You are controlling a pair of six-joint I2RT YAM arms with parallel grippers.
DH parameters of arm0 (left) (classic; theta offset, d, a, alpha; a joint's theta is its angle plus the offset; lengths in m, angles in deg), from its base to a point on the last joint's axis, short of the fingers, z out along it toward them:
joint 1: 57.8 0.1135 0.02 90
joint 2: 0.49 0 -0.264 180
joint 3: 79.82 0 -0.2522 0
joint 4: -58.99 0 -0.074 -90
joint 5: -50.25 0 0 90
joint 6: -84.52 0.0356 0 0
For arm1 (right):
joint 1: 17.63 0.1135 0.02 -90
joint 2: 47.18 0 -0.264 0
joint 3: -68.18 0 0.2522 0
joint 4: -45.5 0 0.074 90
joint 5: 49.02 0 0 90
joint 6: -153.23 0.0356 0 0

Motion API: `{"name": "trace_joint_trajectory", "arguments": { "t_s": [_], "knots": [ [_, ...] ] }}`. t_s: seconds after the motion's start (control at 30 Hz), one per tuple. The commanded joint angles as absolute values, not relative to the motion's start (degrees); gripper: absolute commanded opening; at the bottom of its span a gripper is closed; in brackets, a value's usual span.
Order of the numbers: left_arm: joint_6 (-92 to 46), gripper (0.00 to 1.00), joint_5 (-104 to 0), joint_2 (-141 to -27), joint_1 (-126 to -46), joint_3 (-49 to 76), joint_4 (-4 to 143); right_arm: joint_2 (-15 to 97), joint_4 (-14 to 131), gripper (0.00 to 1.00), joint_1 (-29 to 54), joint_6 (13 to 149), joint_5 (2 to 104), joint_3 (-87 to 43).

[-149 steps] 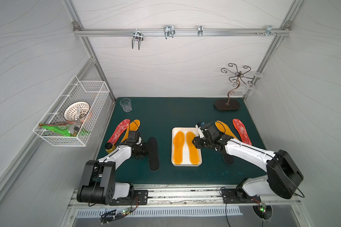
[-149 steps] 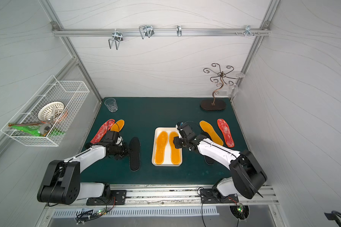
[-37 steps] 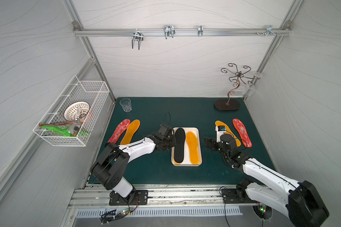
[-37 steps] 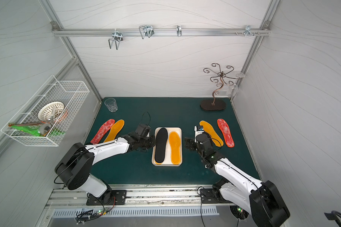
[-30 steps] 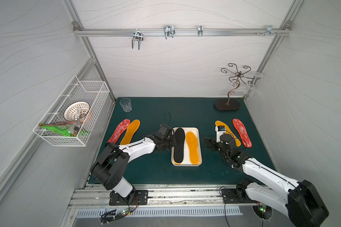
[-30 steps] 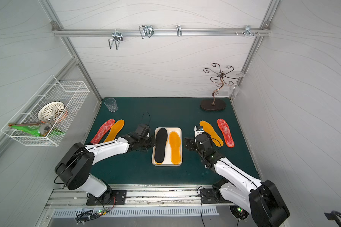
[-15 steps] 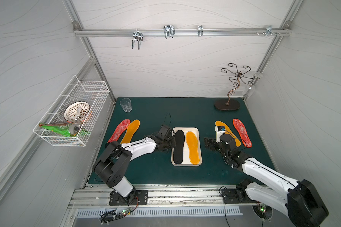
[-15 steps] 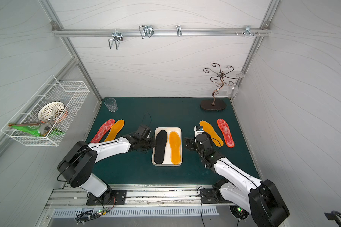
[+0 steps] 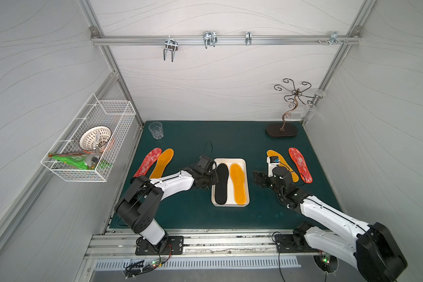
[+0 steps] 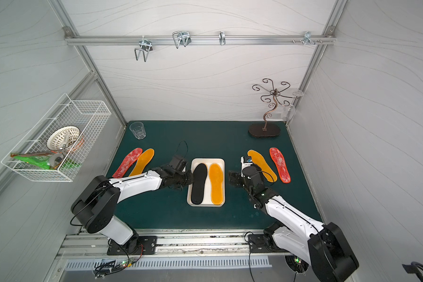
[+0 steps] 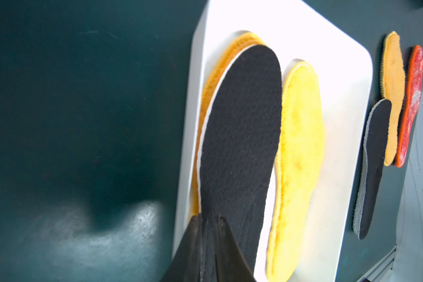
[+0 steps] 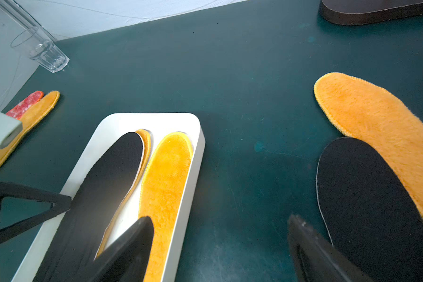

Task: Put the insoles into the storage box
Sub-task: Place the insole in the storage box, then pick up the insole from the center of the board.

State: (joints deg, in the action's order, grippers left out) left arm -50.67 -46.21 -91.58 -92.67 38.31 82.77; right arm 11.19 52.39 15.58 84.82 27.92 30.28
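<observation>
The left gripper [image 9: 212,180] straddles the side edge of a black insole [image 9: 221,184] lying in the white storage box [image 9: 230,160] atop an orange insole [image 11: 211,83]; whether it pinches, I cannot tell. The right gripper [image 9: 258,179] hangs wide open over the mat [image 9: 193,146] beside the box.

White storage box [image 9: 230,160]; black insole [image 9: 221,185], orange-yellow insole [image 9: 237,185]; red white-mottled insole [image 9: 300,164]; dark green mat [image 9: 205,136].
</observation>
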Motion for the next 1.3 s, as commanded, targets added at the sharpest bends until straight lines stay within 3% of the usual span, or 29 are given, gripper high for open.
{"name": "trace_joint_trajectory", "arguments": {
  "t_s": [0.0, 0.33, 0.47, 0.63, 0.73, 1.07, 1.27],
  "knots": [
    [-50.3, 0.18, -43.2, -90.1, -92.1, 38.3, 85.7, 11.7, 51.4, 0.91, 15.9, 85.3, 27.9, 29.2],
    [-50.5, 0.20, -40.4, -84.9, -90.9, 40.0, 88.1, 12.6, 54.3, 0.92, 15.8, 84.5, 28.7, 27.1],
    [-50.3, 0.20, -39.8, -81.6, -88.9, 42.2, 88.7, 15.9, 65.7, 0.92, 14.0, 86.6, 30.8, 19.9],
    [-48.6, 0.20, -39.9, -76.7, -85.8, 44.6, 88.4, 19.2, 86.8, 0.92, 5.1, 92.6, 34.2, 10.4],
    [-45.7, 0.22, -39.1, -74.0, -85.5, 44.9, 88.4, 17.8, 92.0, 0.92, -2.1, 95.3, 38.2, 10.9],
    [-40.9, 0.24, -44.1, -76.9, -85.5, 42.8, 89.7, 19.7, 89.4, 0.84, -20.0, 95.5, 44.0, 17.7],
    [-40.5, 0.25, -44.6, -78.3, -85.5, 42.6, 89.7, 20.4, 83.9, 0.75, -23.9, 94.9, 51.5, 20.9]
  ]
}}
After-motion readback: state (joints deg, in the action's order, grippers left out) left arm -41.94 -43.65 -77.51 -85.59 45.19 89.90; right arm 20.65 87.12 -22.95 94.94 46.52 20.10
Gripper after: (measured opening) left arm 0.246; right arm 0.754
